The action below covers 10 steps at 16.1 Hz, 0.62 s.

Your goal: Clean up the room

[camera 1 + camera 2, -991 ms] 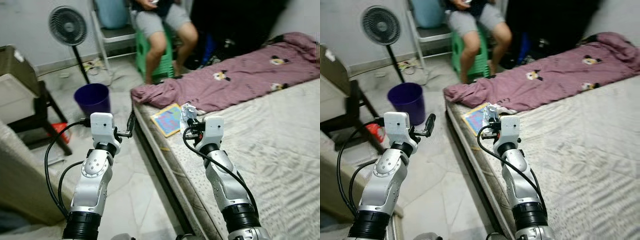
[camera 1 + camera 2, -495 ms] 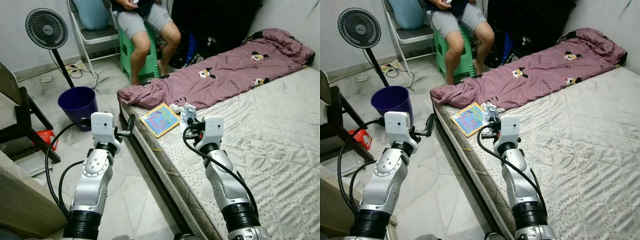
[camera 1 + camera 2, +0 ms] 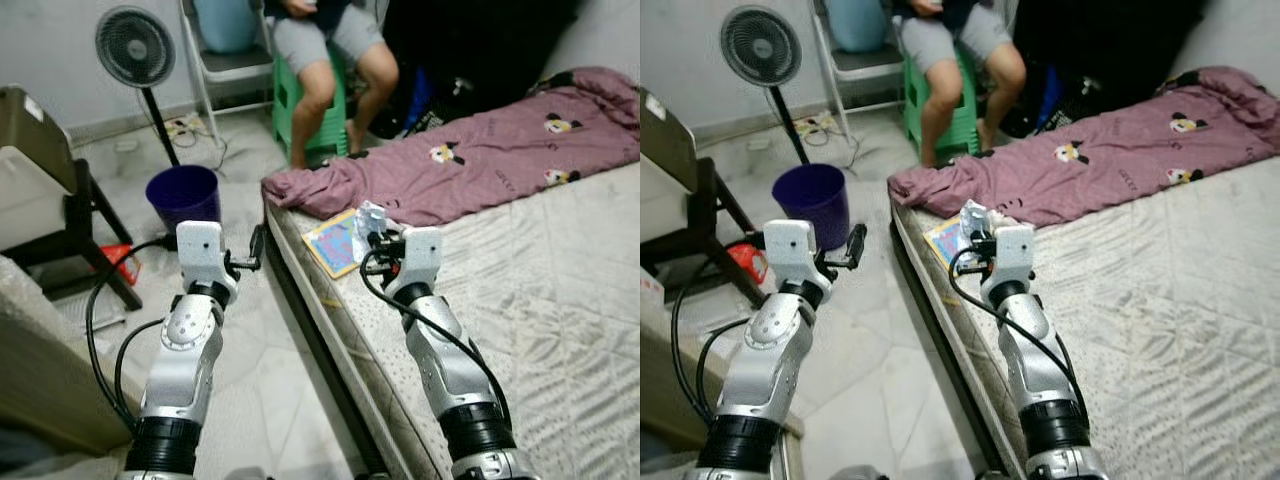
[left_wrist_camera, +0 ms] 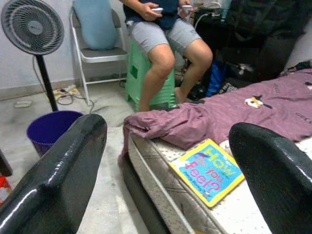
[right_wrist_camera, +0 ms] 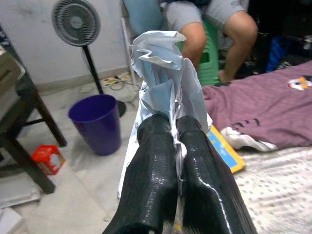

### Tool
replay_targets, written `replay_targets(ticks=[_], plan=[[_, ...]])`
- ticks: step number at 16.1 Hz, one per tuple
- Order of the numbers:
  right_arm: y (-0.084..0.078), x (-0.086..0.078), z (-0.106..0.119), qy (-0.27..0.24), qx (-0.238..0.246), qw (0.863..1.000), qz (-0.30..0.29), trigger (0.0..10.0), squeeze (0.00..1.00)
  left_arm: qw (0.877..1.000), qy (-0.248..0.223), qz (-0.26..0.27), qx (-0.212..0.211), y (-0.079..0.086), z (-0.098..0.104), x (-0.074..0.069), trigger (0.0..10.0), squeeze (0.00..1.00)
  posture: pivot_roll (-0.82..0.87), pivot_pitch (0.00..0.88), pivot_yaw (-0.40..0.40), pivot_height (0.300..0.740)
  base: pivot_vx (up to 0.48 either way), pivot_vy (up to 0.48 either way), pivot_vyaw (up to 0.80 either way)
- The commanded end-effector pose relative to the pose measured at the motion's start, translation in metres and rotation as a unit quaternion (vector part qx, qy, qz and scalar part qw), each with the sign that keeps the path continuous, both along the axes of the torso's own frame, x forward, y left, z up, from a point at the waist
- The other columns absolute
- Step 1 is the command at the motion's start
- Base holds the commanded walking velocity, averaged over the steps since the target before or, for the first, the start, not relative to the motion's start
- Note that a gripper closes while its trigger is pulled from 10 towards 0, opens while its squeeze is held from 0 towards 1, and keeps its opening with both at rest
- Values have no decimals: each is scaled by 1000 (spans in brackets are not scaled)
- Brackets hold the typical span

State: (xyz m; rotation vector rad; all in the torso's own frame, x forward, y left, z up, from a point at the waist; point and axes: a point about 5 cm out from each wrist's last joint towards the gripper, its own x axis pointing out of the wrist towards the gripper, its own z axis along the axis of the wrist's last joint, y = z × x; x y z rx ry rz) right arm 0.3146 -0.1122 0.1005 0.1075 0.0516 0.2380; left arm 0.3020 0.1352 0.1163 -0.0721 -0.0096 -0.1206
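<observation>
Head view shifted; fingers (image 5: 195, 161) still pinch paper (image 5: 165, 83).

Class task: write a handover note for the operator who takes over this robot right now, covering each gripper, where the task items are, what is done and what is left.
Right gripper: shut on the crumpled paper, held above the mattress edge.
Left gripper: open, holding nothing, over the floor beside the bed.
Purple bin: on the floor ahead to the left, near the fan.
Picture book: lies on the mattress corner by the purple blanket.
Done: paper picked up.
Left: probably carry it to the bin and drop it; the book may need tidying.
</observation>
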Motion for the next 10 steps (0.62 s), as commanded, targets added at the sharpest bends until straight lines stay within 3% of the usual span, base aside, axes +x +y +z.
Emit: replay_targets(ticks=[1, 7, 10], plan=[[-2, 2, -1, 5, -1, 1000, -5, 10000, 0, 1000, -1, 4, -1, 0, 1, 1, 10000, 0, 73, 0, 35, 740, 0, 0, -800], [-2, 2, -1, 8, -3, 1000, -6, 10000, 0, 1000, -1, 3, -2, 1, 1, 1, 10000, 0, 73, 0, 35, 740, 0, 0, -800], [-2, 3, -2, 10, -3, 1000, -7, 10000, 0, 1000, -2, 3, -1, 0, 1, 1, 10000, 0, 72, 0, 37, 740, 0, 0, 0]])
